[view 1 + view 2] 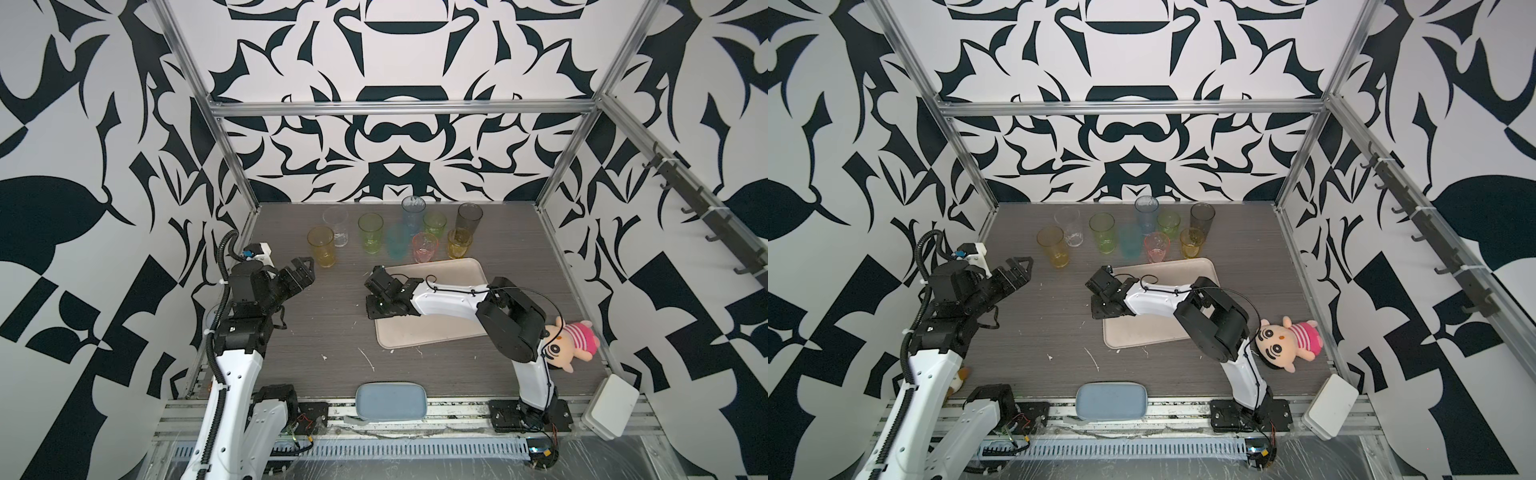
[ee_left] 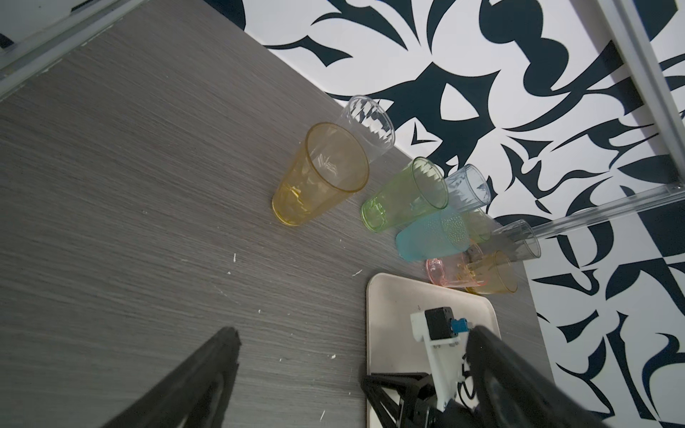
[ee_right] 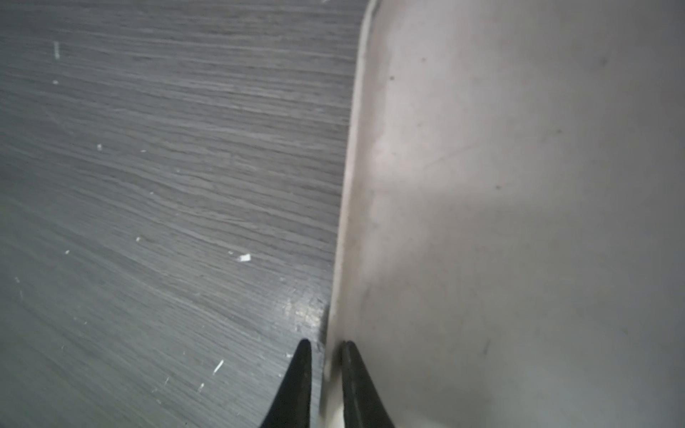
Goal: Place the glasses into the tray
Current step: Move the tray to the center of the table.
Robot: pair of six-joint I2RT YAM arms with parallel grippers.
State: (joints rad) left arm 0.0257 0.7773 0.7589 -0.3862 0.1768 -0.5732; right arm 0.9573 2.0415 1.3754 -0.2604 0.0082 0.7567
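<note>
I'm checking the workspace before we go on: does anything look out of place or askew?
The tray lies skewed to the table edges, with the right gripper straddling its rim, jaws slightly parted. A plush doll lies at the table's right edge, unrelated to the glasses, all upright.

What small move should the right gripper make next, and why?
Probably lift the right gripper off the tray: its jaws stand slightly apart astride the rim, and its arm lies over the tray, where the glasses must go.
</note>
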